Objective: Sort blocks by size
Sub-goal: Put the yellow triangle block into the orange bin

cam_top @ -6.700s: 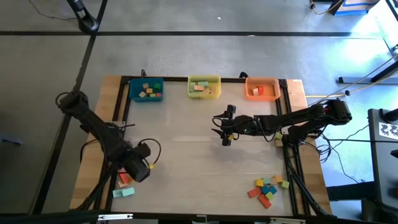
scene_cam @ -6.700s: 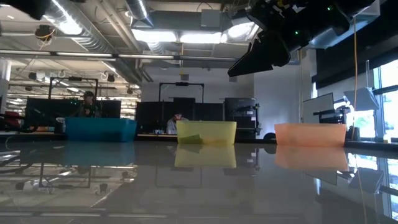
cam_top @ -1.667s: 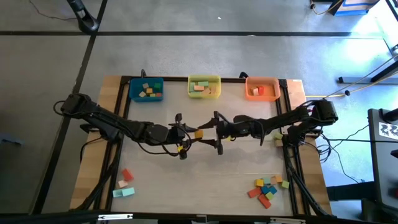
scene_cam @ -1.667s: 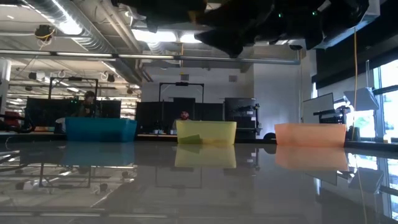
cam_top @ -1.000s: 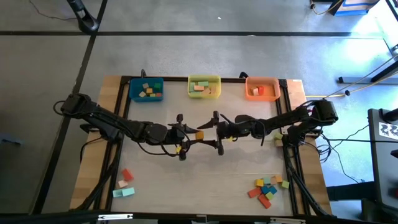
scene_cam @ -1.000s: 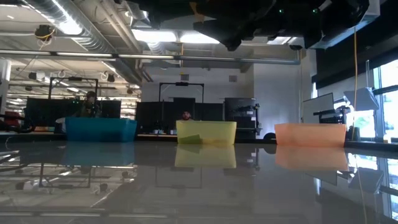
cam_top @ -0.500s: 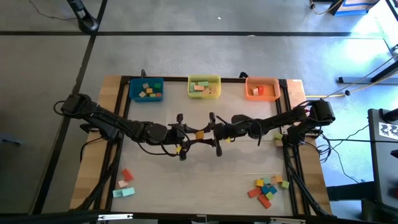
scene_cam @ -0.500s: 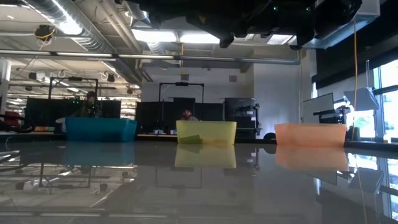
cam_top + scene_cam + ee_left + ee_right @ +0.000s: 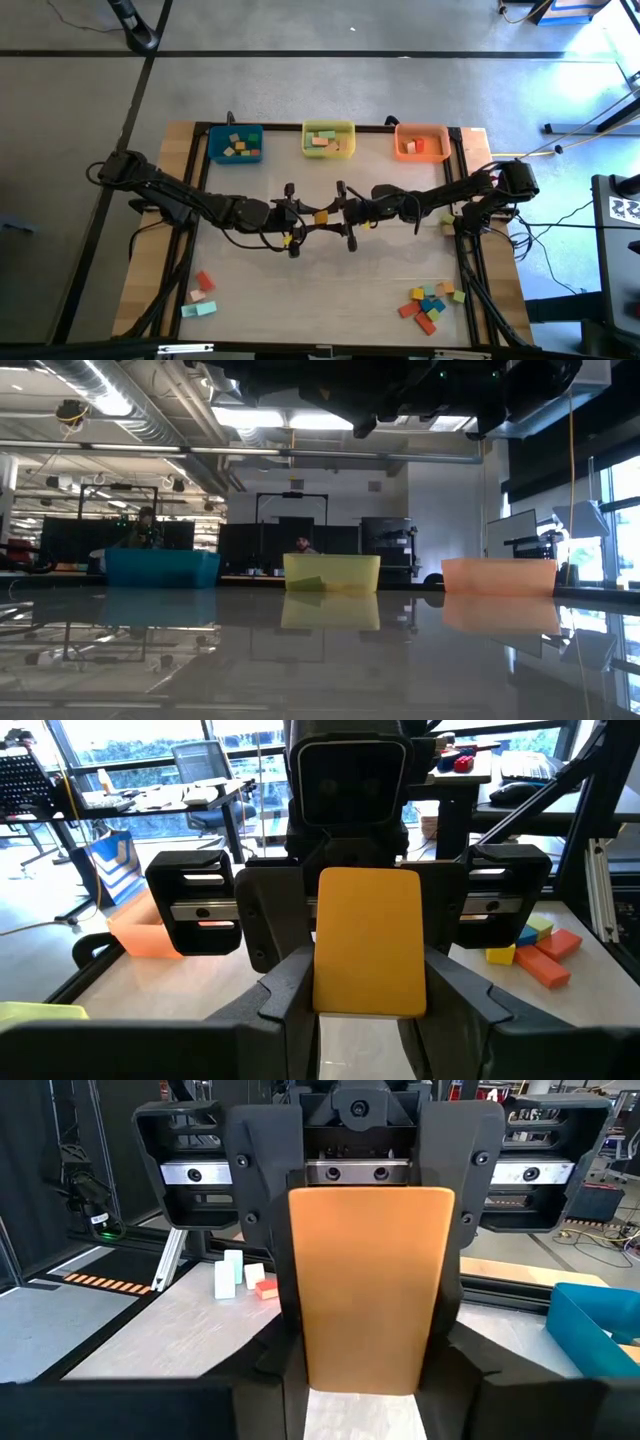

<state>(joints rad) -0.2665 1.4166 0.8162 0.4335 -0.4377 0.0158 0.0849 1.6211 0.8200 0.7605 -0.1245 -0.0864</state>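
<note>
An orange-yellow block (image 9: 320, 215) hangs in the air over the middle of the table, between my two grippers. My left gripper (image 9: 306, 217) comes from the table's left and is shut on the block (image 9: 368, 942). My right gripper (image 9: 337, 213) faces it from the right and is shut on the same block (image 9: 370, 1295). Each wrist view shows the other gripper's body right behind the block. In the low view both arms are dark shapes at the top edge, and the block is hidden there. My left gripper pinches the block's two opposite side faces (image 9: 322, 975) between its two fingers (image 9: 285, 995). The fingers lie level and come from the table's left. The block stands upright, lifted clear of the table. My right gripper pinches the same block by its two side faces (image 9: 300, 1340) between its two fingers (image 9: 275, 1375). The fingers lie level and come from the table's right, opposite the left gripper. The block is clear of the table.
A blue bin (image 9: 236, 144), a yellow bin (image 9: 328, 139) and an orange bin (image 9: 421, 141) stand along the far edge, each with blocks inside. Loose blocks lie near left (image 9: 200, 292) and in a pile near right (image 9: 430, 303).
My right gripper has moved a little toward the table's left, up to the block in my left gripper, and has shut on it. The block has come up and over the middle of the table with my left gripper.
</note>
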